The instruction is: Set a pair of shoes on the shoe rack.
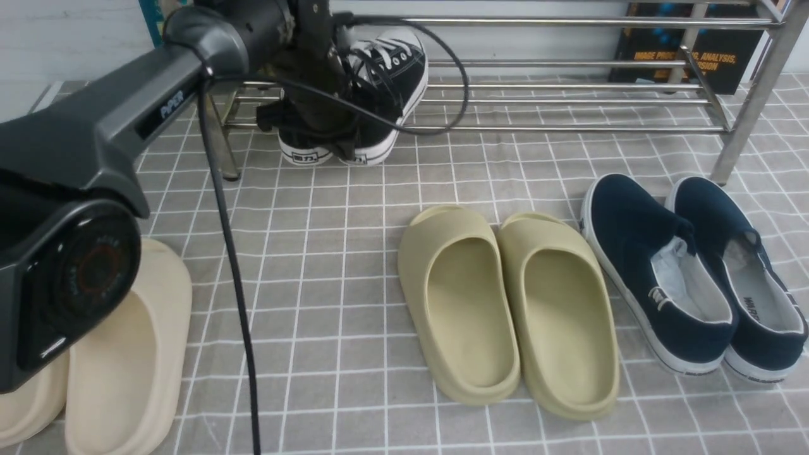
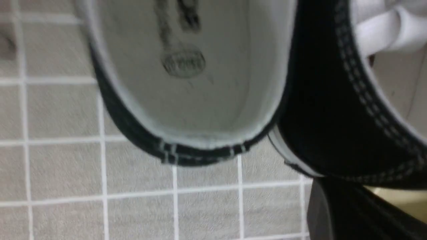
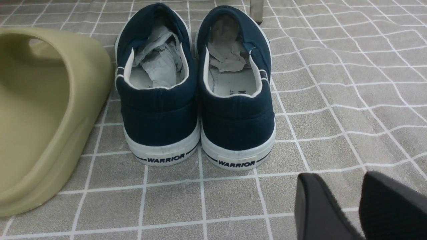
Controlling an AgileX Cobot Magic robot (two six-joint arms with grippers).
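Your pair of black canvas lace-up sneakers with white soles [image 1: 387, 85] is at the left end of the shiny silver metal-tube shoe rack [image 1: 569, 129], toes tilted up over its lower bars. Your left gripper [image 2: 337, 213] is closed at their heels, though I cannot tell whether it pinches canvas. Your right gripper [image 3: 347, 186], fingers slightly apart, hovers behind the navy canvas slip-ons [image 3: 196, 110].
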